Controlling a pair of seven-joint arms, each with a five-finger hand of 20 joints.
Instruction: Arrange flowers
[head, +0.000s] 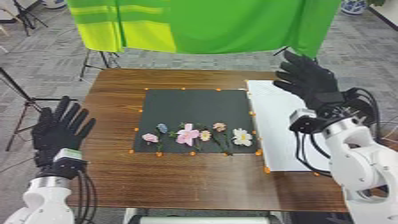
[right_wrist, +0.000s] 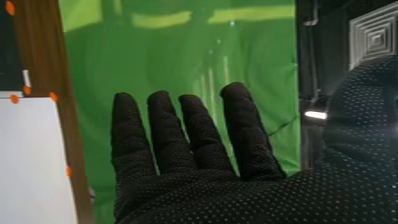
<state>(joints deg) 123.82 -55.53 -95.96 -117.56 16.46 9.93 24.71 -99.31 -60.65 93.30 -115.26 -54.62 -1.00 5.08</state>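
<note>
As I look over the brown table (head: 204, 187), I see 6 flowers lying in a loose row across the near part of a dark mat (head: 188, 106). From left to right, they are a pale pink flower (head: 150, 137), a blue flower (head: 162, 128) set slightly farther back, a large pink flower (head: 187, 134), a small cream flower (head: 205, 135), a peach flower (head: 219, 127) and a white flower (head: 242, 137) with a yellow centre. Just right of the mat lies a white sheet (head: 277, 125), and orange markers (head: 160, 154) dot the edges of these 2 surfaces. The right hand (head: 306, 77) is raised at the table's far right, open and empty, its fingers straight and spread. Over at the table's left edge, the left hand (head: 59, 131) is open too, fingers extended, holding nothing. Beyond the table hangs a bright green cloth (head: 222, 25), above grey carpet (head: 53, 50).
</note>
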